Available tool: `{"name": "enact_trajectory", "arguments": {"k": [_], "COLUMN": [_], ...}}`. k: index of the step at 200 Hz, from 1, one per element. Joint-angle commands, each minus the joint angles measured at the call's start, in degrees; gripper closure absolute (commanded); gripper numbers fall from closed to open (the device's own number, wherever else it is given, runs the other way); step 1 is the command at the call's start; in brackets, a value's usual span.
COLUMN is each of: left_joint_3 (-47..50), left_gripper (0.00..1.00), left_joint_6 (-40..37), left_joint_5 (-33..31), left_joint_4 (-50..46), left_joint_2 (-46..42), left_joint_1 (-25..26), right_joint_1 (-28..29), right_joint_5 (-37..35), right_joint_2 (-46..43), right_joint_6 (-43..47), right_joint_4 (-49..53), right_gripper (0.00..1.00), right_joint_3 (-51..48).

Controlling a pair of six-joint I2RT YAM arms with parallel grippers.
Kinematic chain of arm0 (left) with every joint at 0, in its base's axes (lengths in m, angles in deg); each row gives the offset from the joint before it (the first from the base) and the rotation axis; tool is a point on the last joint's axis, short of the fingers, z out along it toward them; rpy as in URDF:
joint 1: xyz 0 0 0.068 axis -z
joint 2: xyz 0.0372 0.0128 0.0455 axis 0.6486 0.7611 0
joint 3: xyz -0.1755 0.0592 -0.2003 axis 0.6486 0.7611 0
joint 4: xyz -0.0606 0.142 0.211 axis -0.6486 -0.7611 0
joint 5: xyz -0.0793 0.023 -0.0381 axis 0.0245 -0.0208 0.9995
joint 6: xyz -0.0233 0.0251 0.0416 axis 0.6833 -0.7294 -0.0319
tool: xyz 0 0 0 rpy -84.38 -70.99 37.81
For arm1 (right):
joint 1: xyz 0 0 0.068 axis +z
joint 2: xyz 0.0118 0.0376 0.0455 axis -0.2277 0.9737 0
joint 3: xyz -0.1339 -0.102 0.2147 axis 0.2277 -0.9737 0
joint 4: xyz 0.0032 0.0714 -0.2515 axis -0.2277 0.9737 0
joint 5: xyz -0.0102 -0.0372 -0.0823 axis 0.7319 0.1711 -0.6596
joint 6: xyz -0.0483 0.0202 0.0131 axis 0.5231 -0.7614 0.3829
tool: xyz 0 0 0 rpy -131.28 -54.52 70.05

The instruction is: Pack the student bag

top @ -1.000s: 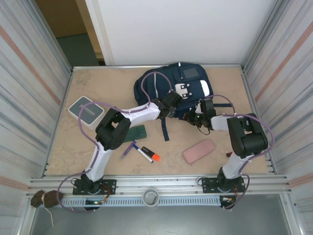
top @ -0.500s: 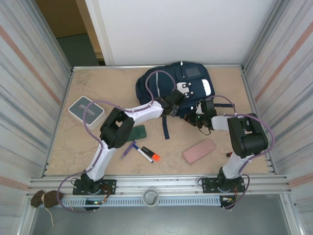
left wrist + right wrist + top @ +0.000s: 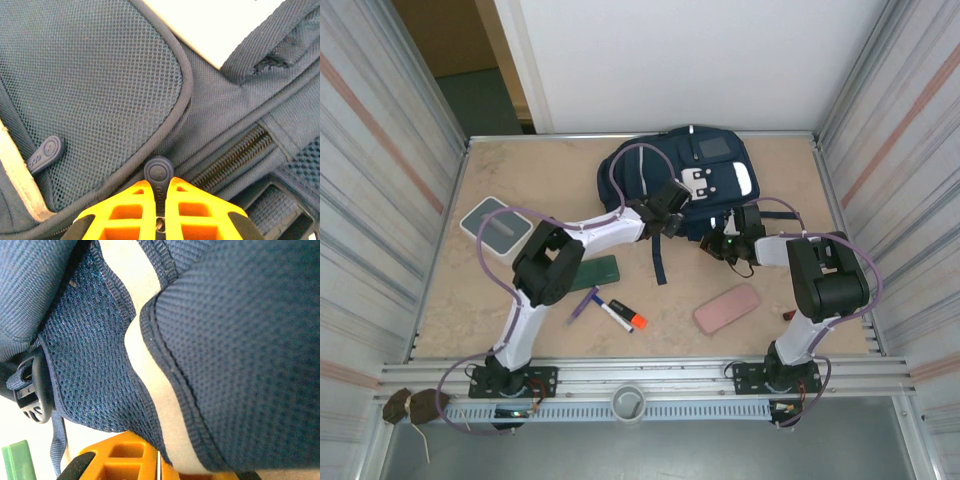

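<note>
Apparent step: unzipping the student bag (image 3: 692, 168); left gripper (image 3: 160, 192) clamps the zipper pull (image 3: 158, 171), right gripper (image 3: 158, 460) pinches bag fabric; next, draw the pull steadily.

Left wrist cam: left gripper (image 3: 159, 189) cropped by the bottom edge, lower end of the zipper pull (image 3: 158, 172) buried between its fingers. Right wrist cam: right gripper (image 3: 158, 460) cropped too, student bag (image 3: 240, 340) fabric blurry up close, green thing (image 3: 15, 460) clipped at the corner, I can't identify it.
</note>
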Motion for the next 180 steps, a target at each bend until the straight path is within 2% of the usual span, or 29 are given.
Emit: {"name": "enact_trajectory", "arguments": {"k": [1, 27, 74, 112, 132, 151, 180], "left_joint_3": [2.25, 6.56, 13.42, 12.09, 9.14, 4.89, 0.26], "left_gripper": [1.0, 1.0, 1.0, 1.0, 0.82, 0.71, 0.6], "left_joint_6": [0.61, 1.64, 0.08, 0.66, 1.87, 4.58, 6.13], "left_joint_5": [4.96, 8.32, 8.97, 12.55, 10.84, 7.04, -0.13], "left_joint_4": [3.44, 6.6, 11.01, 9.55, 6.55, 1.89, -1.44], "left_joint_2": [-5.45, -7.66, -11.54, -11.17, -9.37, -6.48, -2.86], "left_joint_1": [-1.0, -2.1, -4.87, -4.11, -2.64, -1.63, 0.07], "right_joint_1": [-0.67, -0.94, -2.92, -3.14, -2.96, -2.87, -2.7], "right_joint_5": [-0.37, -0.36, -1.26, 0.14, 0.16, 0.25, 0.59], "right_joint_2": [-1.1, -1.27, -1.41, -1.89, -1.86, -1.66, -1.09], "right_joint_6": [1.19, 1.2, 1.43, 1.63, 1.54, 1.63, 1.47], "right_joint_4": [2.18, 2.53, 4.59, 4.42, 4.51, 4.43, 4.07], "right_gripper": [0.92, 0.92, 0.92, 0.91, 0.91, 0.9, 0.9], "right_joint_3": [-0.92, -0.83, -0.12, 0.31, 0.4, 0.46, 0.41]}}
